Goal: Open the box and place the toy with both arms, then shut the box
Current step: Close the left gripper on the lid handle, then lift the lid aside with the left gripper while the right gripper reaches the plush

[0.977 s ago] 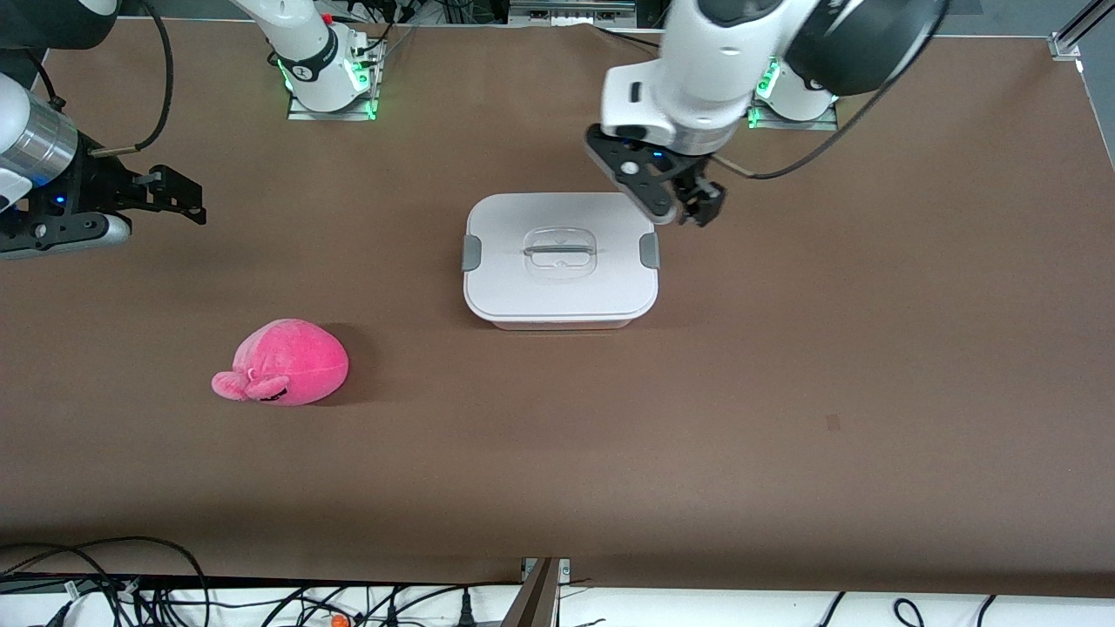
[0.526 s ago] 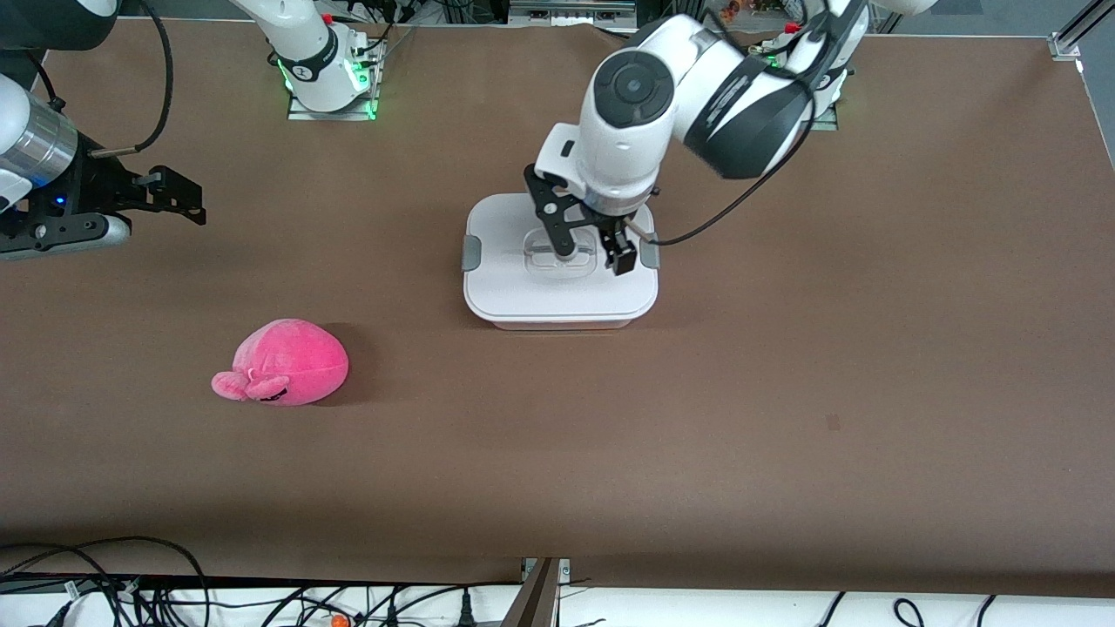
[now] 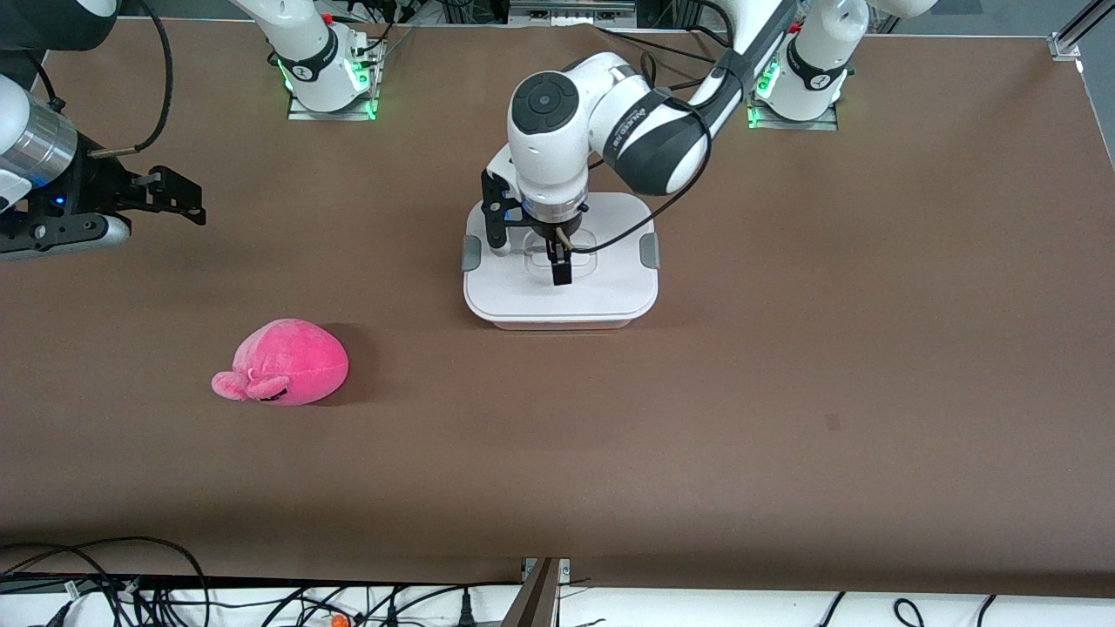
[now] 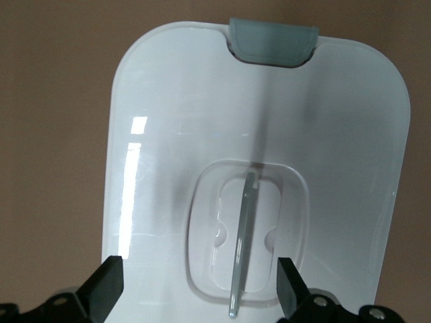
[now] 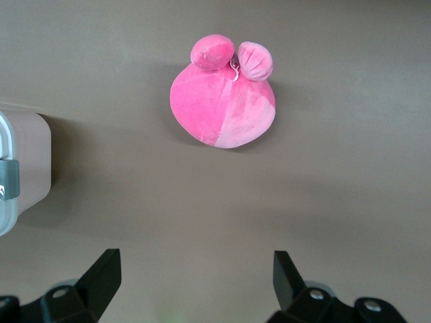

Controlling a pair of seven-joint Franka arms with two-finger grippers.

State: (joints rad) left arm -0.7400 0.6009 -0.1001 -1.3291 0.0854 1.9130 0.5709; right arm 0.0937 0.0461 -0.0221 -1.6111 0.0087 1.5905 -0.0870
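Note:
The box [image 3: 610,279] stands mid-table, its white lid [image 4: 323,134] shut and a grey clip [image 4: 273,42] at each short end. My left gripper [image 3: 530,254] hangs open just above the lid's centre. Its fingers straddle the clear recessed handle [image 4: 244,242] without touching it, as the left wrist view shows [image 4: 199,286]. The pink toy [image 3: 283,361] lies on the table nearer the front camera than the box, toward the right arm's end. My right gripper [image 3: 193,202] waits open over the table at that end. Its wrist view looks down on the toy [image 5: 223,101], with nothing between the fingers [image 5: 195,272].
Brown table surface [image 3: 784,348] surrounds the box and toy. The arm bases [image 3: 327,78] stand along the edge farthest from the front camera. Cables [image 3: 87,583] run below the near edge. One short end of the box [image 5: 20,171] shows in the right wrist view.
My left arm swung from the box's edge at the left arm's end to over the lid's centre and came down, fingers still open. The right arm, toy and box stayed put.

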